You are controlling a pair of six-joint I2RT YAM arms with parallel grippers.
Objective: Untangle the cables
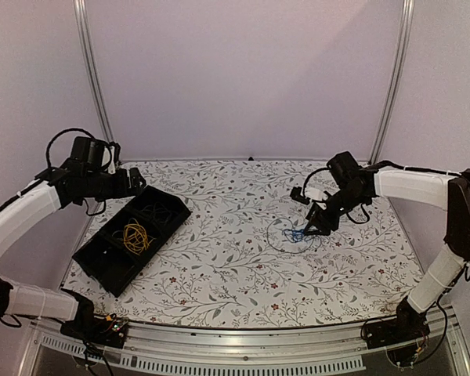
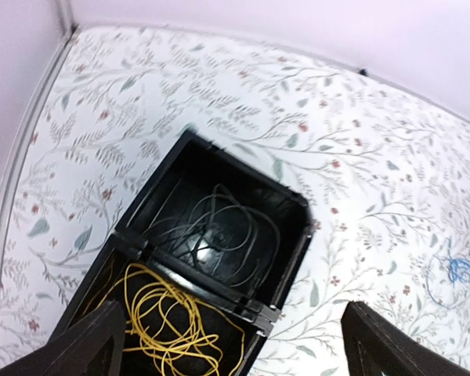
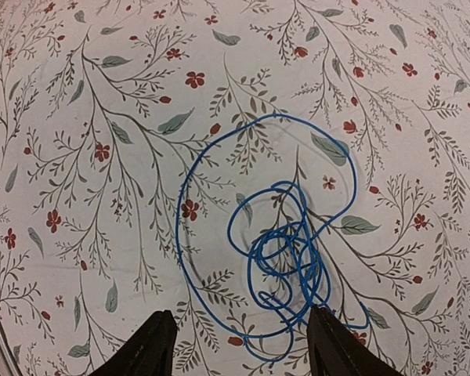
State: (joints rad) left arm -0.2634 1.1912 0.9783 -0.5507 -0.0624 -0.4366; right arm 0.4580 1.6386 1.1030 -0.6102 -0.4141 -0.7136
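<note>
Low in the right wrist view, the right arm's jaws stand well apart and hold nothing. Their two dark fingertips (image 3: 158, 345) straddle the lower edge of the blue cable (image 3: 286, 258). That cable lies flat on the flowered bench (image 3: 78, 94): a tight knot of small coils toward the lower centre of the frame, with one wide loop sweeping up and to the left around it.

I judge the step in hand to be a pick on this bundle. It would go best with the jaws lowered onto the thick of the knot, where several strands cross, since a single hair-thin strand could slip out of the grip. Closing gently and lifting slowly should let the wide loop trail free rather than snag. Catching the bench's patterned covering along with the wire is the risk to watch.

At the left of the top view, the left arm's jaws are spread wide and empty above the black tray (image 2: 296, 251). There the yellow cable (image 2: 168, 317) fills one compartment and a dark cable (image 2: 219, 227) the next one up the frame.
</note>
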